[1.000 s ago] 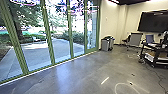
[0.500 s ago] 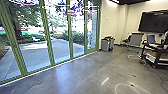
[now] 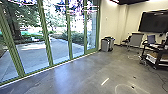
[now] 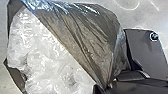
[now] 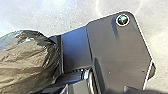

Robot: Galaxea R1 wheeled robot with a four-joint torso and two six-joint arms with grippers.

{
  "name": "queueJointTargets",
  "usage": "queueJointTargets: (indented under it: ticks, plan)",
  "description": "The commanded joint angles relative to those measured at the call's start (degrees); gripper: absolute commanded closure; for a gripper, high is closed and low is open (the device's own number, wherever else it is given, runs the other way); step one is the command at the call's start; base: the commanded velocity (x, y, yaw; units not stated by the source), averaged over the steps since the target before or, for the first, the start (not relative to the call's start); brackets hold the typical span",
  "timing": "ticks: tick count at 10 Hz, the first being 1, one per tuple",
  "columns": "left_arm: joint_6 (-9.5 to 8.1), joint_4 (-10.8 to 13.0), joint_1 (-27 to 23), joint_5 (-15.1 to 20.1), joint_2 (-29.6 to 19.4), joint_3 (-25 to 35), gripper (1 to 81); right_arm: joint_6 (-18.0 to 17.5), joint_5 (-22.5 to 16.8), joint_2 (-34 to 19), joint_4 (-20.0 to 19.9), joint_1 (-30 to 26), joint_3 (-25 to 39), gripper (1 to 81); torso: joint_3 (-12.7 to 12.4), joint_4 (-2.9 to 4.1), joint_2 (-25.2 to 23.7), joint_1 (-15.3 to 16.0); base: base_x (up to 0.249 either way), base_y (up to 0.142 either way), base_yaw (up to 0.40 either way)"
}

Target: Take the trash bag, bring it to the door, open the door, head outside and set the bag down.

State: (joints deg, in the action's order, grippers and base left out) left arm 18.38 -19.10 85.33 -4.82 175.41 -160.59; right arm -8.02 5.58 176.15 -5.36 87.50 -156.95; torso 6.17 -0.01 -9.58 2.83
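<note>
While both wrist cameras look down past the robot's body to the floor, the dark trash bag (image 4: 87, 40) lies in front of them, its film drawn tight and narrowing to a point at the left gripper (image 4: 106, 88). Clear crumpled plastic (image 4: 45, 50) fills the bag's wide side. The right gripper (image 5: 61, 86) is beside the bag's rounded, wrinkled end. Whether either one is open, or clamped on the film, I can't tell; the dark parts blend together there. The bag overlaps the edge of the robot's base plate (image 5: 120, 50) in the left wrist view, but I can't tell if they touch.

Ahead, polished floor (image 3: 82, 72) stretches between the green-framed glass wall (image 3: 45, 32), slanting away on the left, and a black cart (image 3: 157, 50) on the right, cut off by the picture's edge. A thin cable (image 3: 160, 77) trails on the floor near the cart. Farther off, bins (image 3: 105, 45) stand near the far end of the glass, with a chair (image 3: 136, 40) to their right and a wall screen (image 3: 153, 22) beyond. Through the panes, a paved path (image 3: 35, 55) leads toward glare-blurred greenery (image 3: 27, 32).
</note>
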Motion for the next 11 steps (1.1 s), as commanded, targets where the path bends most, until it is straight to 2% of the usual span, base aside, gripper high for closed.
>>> queueJointTargets:
  ticks: [1, 5, 11]
  plan:
    - [0.51, 0.29, -3.02, 2.97, -0.06, -0.17, 81.1, 0.11, -2.95, 0.28, -0.26, -2.9, 0.17, 1.0, 0.0, 0.0, 0.0, 0.0, 0.121, -0.067, 0.0]
    - [0.51, 0.29, -3.1, 2.97, -0.14, -0.17, 81.1, 0.11, -2.95, 0.19, -0.34, -2.82, 0.17, 1.0, 0.0, 0.0, 0.0, -0.02, 0.124, -0.064, 0.0]
    - [0.51, 0.29, -3.02, 2.97, -0.23, -0.17, 81.1, 0.11, -2.95, 0.36, -0.17, -2.99, 0.17, 1.0, 0.0, 0.0, -0.02, -0.05, 0.128, 0.0, 0.0]
